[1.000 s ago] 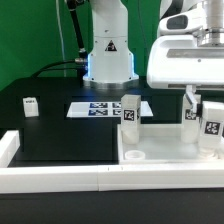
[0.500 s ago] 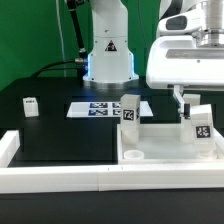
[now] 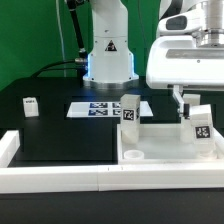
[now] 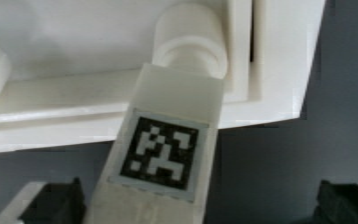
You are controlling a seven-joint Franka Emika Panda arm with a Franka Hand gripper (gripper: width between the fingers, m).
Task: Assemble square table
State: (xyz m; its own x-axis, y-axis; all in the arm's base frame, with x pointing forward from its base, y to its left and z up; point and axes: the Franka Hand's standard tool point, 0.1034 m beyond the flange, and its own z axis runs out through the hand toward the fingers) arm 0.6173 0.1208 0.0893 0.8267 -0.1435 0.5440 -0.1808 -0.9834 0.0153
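End effector (image 4: 194,205) spread apart around small white tagged block leg (image 3: 200,122), frame right, over large white plastic square slab (image 3: 160,138)

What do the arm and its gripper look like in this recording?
The arm is glossy white and rounded, with a black triangular mark on its base, a blue glowing ring beneath and a black cable beside it. The gripper has a broad, boxy white body, grey fittings on top and dark fingertips.
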